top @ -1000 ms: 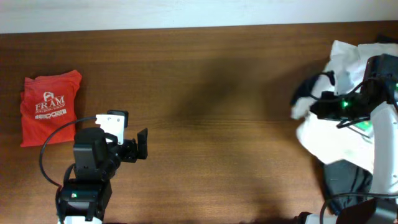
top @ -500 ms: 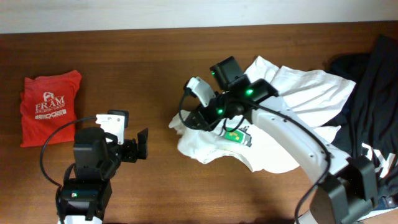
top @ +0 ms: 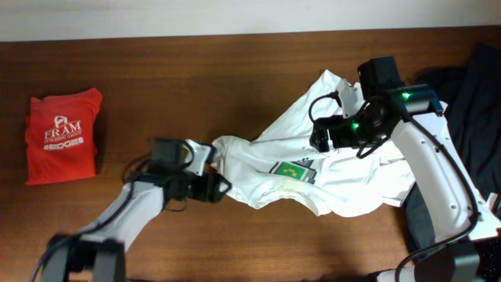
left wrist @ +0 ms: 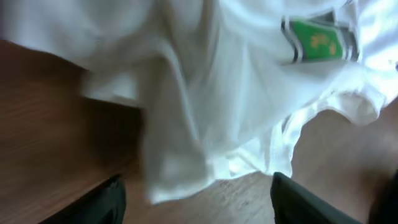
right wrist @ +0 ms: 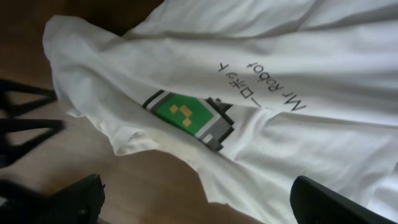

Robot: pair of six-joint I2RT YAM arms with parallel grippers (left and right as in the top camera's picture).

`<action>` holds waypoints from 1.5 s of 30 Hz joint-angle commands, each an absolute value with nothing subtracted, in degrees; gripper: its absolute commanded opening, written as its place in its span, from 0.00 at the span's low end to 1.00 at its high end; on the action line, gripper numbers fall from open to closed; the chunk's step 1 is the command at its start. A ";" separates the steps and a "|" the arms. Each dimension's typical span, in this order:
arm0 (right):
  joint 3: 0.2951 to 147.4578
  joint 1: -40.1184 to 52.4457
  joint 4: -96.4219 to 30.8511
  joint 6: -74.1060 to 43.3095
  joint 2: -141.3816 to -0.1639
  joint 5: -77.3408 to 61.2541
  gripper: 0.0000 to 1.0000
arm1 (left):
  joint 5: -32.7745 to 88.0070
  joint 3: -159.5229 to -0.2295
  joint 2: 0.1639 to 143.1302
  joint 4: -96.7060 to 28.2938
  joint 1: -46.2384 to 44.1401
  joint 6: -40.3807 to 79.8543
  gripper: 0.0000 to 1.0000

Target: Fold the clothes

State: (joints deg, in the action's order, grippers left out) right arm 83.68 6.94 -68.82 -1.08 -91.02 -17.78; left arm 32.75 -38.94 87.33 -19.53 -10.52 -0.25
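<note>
White T-shirt [top: 352, 176] lies crumpled, print side up, centre-right on the surface [top: 196, 78], with the green print [top: 295, 171] near its middle. Left hand [top: 215, 188] is at the shirt's left edge, fingers spread, cloth just ahead of them but nothing pinched. Right hand [top: 321, 135] is above the shirt's far part, also spread wide and holding nothing.

Risks, as judged:
- The left edge is bunched in layers. Closing there may catch two layers or only a fold ridge, so the shirt would not open flat when pulled.
- A low approach could shove the cloth rightwards instead of getting under it.
- Pulling with one hand alone would drag the whole garment.
- Dark garments [top: 477, 78] lie against the shirt's right side, touching or overlapping (cannot tell which). A tug could bring them along.
- Folded red shirt [top: 63, 137], at the left, is well apart, so little risk.
</note>
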 commanded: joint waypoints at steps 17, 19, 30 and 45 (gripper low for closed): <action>84.14 6.66 -71.61 -1.17 -90.70 -5.10 0.99 | 14.63 -74.52 92.88 -43.66 15.07 -0.32 0.99; 84.14 6.66 -71.61 -1.17 -90.70 -5.10 0.99 | 17.74 -73.84 94.17 -56.07 13.76 4.93 0.99; 84.12 6.66 -71.64 -1.15 -90.70 -5.10 0.99 | 23.88 -48.34 97.01 -35.73 4.95 29.34 0.67; 84.12 6.66 -71.64 -1.13 -90.74 -5.04 0.99 | 7.99 -47.24 97.01 -32.91 -1.93 31.68 0.27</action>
State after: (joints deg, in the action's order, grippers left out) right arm 83.68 6.94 -71.68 -1.08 -91.02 -5.80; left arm 14.63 -48.42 96.03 -32.97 -2.35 31.53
